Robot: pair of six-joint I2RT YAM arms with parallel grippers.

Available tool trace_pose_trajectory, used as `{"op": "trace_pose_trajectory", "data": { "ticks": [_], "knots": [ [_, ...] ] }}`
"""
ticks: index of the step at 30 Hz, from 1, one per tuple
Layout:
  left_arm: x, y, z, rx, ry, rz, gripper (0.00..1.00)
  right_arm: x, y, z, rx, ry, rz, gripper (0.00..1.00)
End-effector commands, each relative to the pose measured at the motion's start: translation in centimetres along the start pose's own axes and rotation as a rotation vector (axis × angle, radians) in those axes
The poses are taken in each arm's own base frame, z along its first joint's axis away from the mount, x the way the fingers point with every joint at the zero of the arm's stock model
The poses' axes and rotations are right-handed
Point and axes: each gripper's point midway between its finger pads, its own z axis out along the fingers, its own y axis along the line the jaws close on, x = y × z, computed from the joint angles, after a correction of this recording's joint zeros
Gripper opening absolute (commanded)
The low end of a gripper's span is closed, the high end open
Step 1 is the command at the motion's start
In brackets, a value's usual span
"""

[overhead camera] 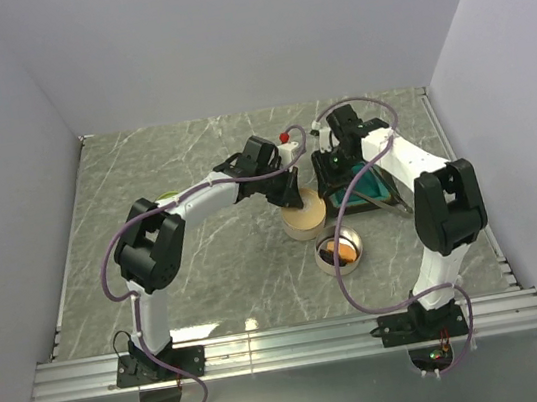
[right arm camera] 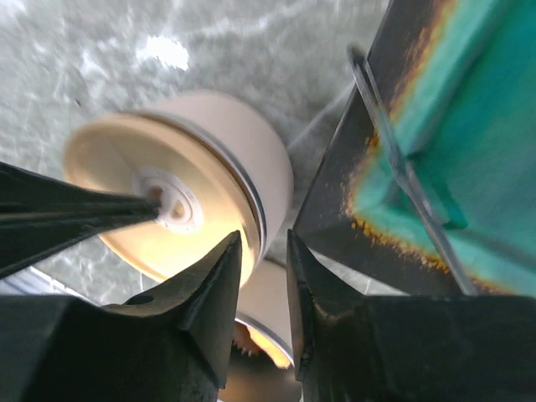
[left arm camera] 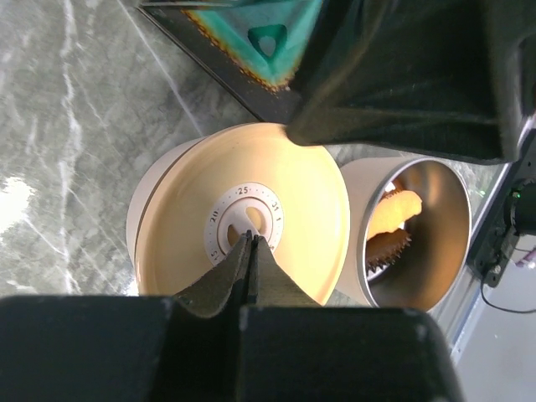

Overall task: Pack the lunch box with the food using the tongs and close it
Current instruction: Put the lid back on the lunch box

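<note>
The lunch box [overhead camera: 341, 251] is a round metal tin [left arm camera: 419, 230], open, with orange and brown food [left arm camera: 392, 219] inside. Beside it stands a second round container under a cream lid [left arm camera: 243, 209] with a white dial in the middle. My left gripper [left arm camera: 249, 239] is shut, its tips touching the centre of that dial; I cannot tell whether they pinch anything. In the top view the left gripper [overhead camera: 291, 196] stands over the lid [overhead camera: 304, 219]. My right gripper [right arm camera: 264, 243] is open and empty, hovering between the lid [right arm camera: 167, 167] and the tray. The silver tongs [right arm camera: 400, 157] lie across the teal tray [right arm camera: 477, 126].
The teal tray with its dark rim [overhead camera: 374, 185] sits just behind and to the right of the tin, under the right arm. A small red cable plug sits on the left wrist camera. Grey walls close in the marble table [overhead camera: 174, 175] on three sides.
</note>
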Motion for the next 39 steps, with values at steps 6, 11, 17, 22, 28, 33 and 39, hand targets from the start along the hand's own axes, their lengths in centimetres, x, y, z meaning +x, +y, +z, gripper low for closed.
{"op": "trace_pose_trajectory", "data": {
  "ticks": [6,11,17,22,28,33,39],
  "knots": [
    [3.3,-0.6,0.5,0.047,0.117,-0.053,0.02,-4.7,2.3,-2.3,-0.096,-0.215,-0.092,0.38],
    [3.2,-1.0,0.5,0.062,0.114,-0.055,0.03,-4.6,2.5,-1.4,-0.124,-0.196,-0.106,0.36],
    [3.0,-1.1,0.2,0.078,0.105,-0.064,0.03,-3.3,2.1,0.1,-0.145,-0.160,-0.124,0.35],
    [2.8,-0.8,0.0,0.078,0.100,-0.069,0.04,-2.1,1.7,1.3,-0.149,-0.125,-0.143,0.35],
    [2.8,-0.8,-0.1,0.080,0.101,-0.068,0.05,-1.5,1.3,1.8,-0.148,-0.111,-0.150,0.33],
    [2.4,-1.2,-0.4,0.089,0.087,-0.058,0.09,-1.5,0.9,2.4,-0.128,-0.106,-0.145,0.11],
    [0.0,-1.2,-2.3,0.063,0.016,-0.042,0.15,-1.5,0.8,2.0,-0.118,-0.100,-0.133,0.00]
  ]
}}
